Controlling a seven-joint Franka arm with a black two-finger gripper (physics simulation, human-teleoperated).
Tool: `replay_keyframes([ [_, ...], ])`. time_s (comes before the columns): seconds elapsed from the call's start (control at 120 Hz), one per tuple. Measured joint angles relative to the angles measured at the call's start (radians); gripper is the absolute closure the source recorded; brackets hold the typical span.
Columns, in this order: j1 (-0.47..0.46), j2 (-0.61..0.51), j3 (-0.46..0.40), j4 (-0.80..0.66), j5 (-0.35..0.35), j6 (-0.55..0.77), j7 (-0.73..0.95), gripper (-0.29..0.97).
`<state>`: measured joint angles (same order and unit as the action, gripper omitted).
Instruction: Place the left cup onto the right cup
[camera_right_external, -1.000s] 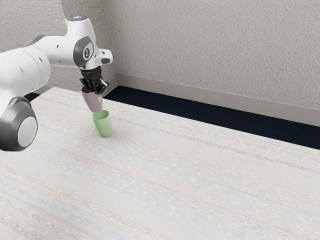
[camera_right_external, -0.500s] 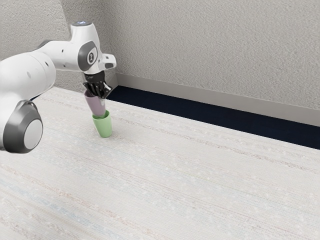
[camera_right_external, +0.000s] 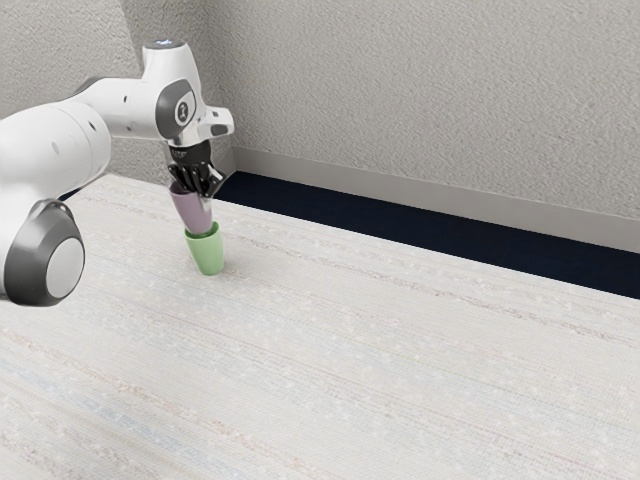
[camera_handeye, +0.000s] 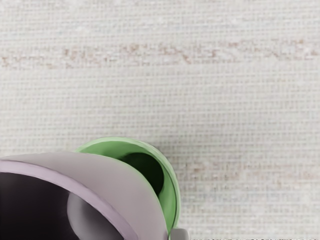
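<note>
While my gripper pinches the purple cup by its rim, that cup hangs tilted just below the fingers, its base sunk into the green cup standing on the pale table.

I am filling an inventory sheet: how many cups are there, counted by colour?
Light green tapered cup: 1
Pale purple tapered cup: 1, held by the black two-finger gripper, its base inside the green cup
Total: 2

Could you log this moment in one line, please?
gripper shut on purple cup | its bottom in green cup | green cup on table
</note>
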<state>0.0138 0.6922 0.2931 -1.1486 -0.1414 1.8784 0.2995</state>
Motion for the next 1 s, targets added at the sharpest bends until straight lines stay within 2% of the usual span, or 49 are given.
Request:
replay_keyframes([
  [1.0,0.002,0.022,-0.009,-0.009,-0.02,0.009,-0.007,0.78],
])
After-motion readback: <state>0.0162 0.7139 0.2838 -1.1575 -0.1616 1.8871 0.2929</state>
